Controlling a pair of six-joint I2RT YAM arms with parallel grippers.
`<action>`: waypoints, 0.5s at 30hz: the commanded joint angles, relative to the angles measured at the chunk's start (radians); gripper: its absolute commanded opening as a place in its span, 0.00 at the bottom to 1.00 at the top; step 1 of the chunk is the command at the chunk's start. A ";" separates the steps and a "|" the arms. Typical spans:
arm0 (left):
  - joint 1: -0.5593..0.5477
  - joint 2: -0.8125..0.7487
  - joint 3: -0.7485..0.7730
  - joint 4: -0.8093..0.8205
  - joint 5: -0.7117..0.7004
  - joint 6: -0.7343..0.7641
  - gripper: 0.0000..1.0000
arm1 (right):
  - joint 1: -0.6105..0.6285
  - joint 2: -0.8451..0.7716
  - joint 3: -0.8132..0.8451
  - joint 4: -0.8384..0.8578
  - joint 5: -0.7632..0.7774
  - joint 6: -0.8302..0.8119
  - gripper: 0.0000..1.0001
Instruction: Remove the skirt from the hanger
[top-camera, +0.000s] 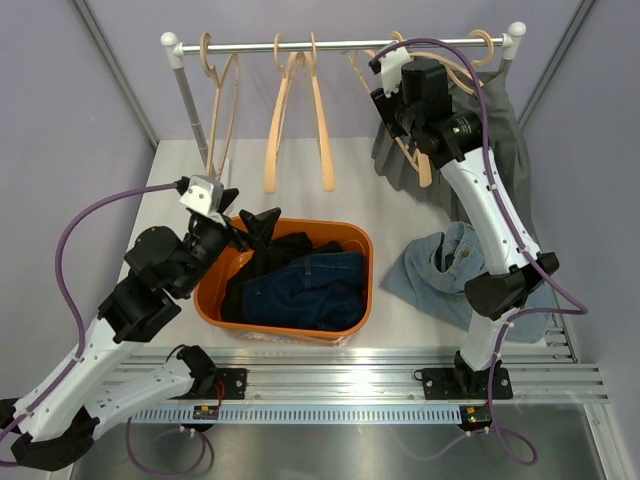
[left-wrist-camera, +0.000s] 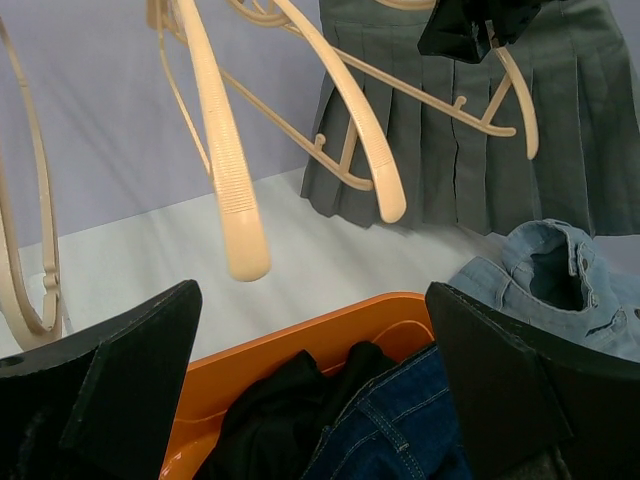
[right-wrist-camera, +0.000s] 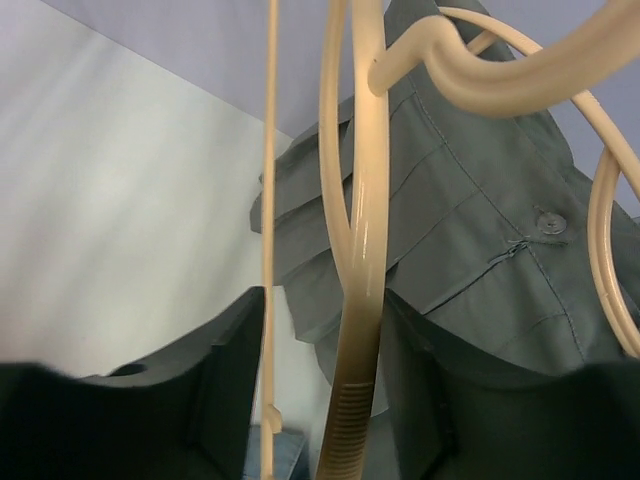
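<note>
None of the removal is done, we judge: the grey pleated skirt (top-camera: 505, 140) hangs at the silver metal rail (top-camera: 340, 44)'s right end, right tool (right-wrist-camera: 320, 335) parted around a beige plastic hanger arm (right-wrist-camera: 360, 300) beside it, left tool (left-wrist-camera: 312, 300) spread wide.

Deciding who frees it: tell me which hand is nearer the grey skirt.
Right. The right hand straddles a hanger directly beside the grey skirt; the left hand hovers over the orange bin, far off.
</note>
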 joint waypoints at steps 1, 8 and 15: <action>0.003 0.004 -0.001 0.061 0.022 0.000 0.99 | 0.011 -0.081 0.002 0.012 -0.047 0.023 0.60; 0.003 0.017 0.000 0.070 0.033 0.003 0.99 | -0.014 -0.144 0.028 -0.055 -0.234 0.057 0.82; 0.003 0.035 0.011 0.074 0.063 0.001 0.99 | -0.121 -0.181 0.133 -0.162 -0.527 0.066 0.98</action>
